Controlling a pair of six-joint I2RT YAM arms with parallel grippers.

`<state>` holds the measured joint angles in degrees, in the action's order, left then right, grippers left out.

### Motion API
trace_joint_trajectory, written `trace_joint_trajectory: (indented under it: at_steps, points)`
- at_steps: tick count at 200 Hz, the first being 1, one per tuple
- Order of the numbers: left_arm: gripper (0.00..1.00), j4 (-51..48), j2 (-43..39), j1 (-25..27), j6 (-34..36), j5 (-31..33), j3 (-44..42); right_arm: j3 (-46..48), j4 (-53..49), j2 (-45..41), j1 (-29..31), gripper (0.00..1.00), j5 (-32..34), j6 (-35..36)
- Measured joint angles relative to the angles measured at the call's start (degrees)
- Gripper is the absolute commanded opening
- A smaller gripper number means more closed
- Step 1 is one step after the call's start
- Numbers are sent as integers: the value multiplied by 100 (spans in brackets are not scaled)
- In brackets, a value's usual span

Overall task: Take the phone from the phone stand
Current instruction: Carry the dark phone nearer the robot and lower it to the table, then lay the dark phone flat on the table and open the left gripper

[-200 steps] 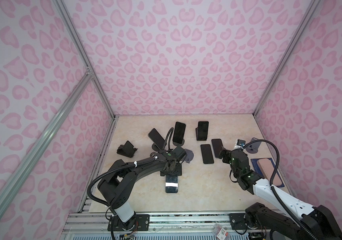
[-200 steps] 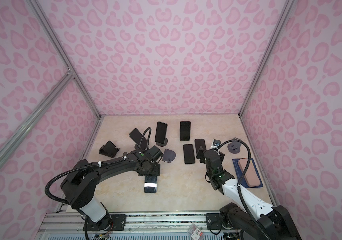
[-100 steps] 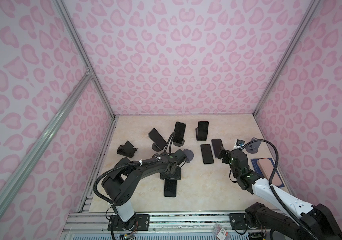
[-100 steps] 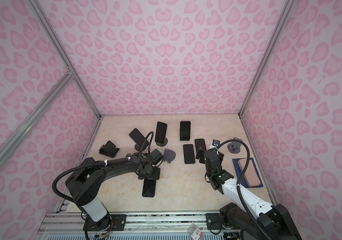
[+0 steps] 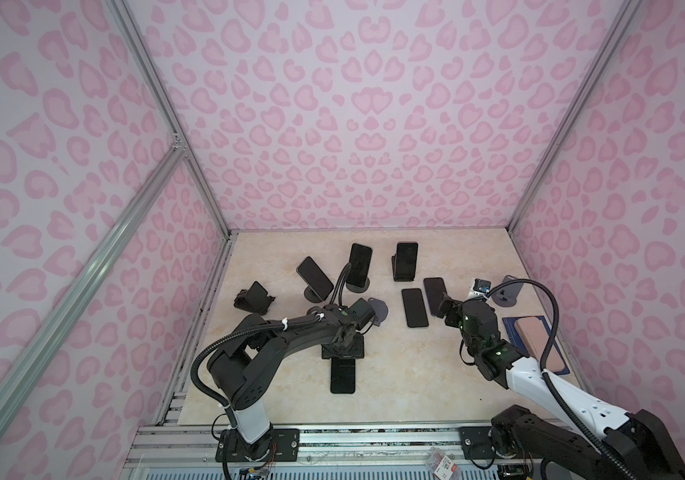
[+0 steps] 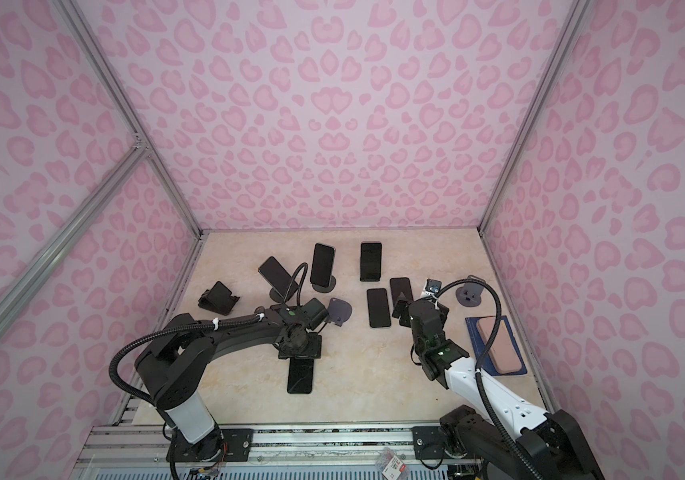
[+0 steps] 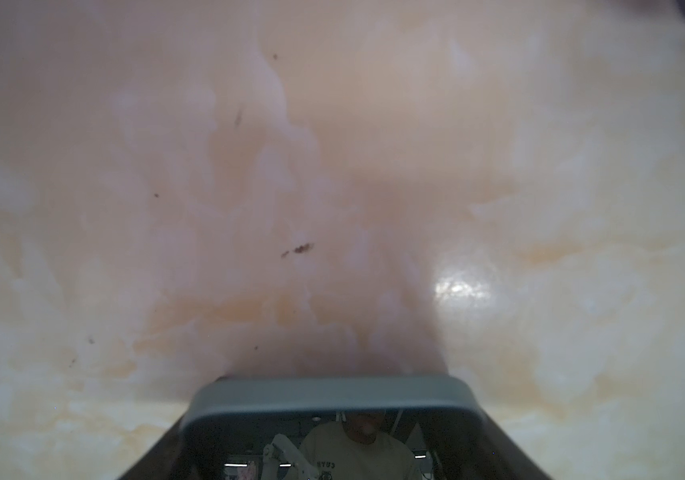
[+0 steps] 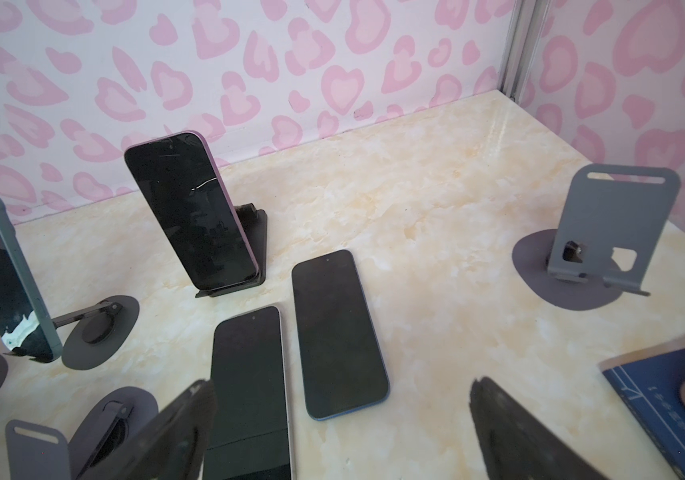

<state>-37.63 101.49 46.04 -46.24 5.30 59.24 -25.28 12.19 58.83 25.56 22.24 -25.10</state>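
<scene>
Top views overhead, sharing whole table (image 5: 407, 374); wrist views close, low.

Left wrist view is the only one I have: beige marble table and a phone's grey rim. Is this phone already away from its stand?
Observer: Yes; in both top views the grey-rimmed black phone reaches from the left arm's fingers toward the near edge of the beige marble table, apart from every stand.
Operator: Which stand is nearest?
Observer: An empty grey stand with a round base, just beyond the left wrist.
Operator: And the other side?
Observer: The right arm's fingers stand apart, holding nothing, beside a flat blue-edged black phone.
</scene>
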Motion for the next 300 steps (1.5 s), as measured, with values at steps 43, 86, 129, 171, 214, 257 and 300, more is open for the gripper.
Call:
trace_joint_trajectory:
  at_steps: [43, 86, 129, 171, 214, 257, 300]
  points:
    - [78, 39, -4, 9, -98, 74, -37, 26, -2, -138, 4, 98, -2, -37]
    - [79, 55, 2, 17, -192, 114, -39, 52, -7, -142, 11, 98, -24, -85]
    - [81, 52, 33, 22, -245, 118, -13, 52, -9, -205, 11, 98, -24, -90]
    - [82, 127, 44, 37, -271, 175, -13, 66, -9, -184, 11, 98, -24, -109]
    - [82, 181, 4, 52, -271, 216, -13, 66, -7, -184, 11, 98, -24, -109]
    - [86, 260, -140, 57, -271, 216, -28, 66, -7, -146, 11, 98, -26, -109]
    - [88, 269, -968, 68, -179, 175, -24, 66, -4, -157, 31, 98, -28, -109]
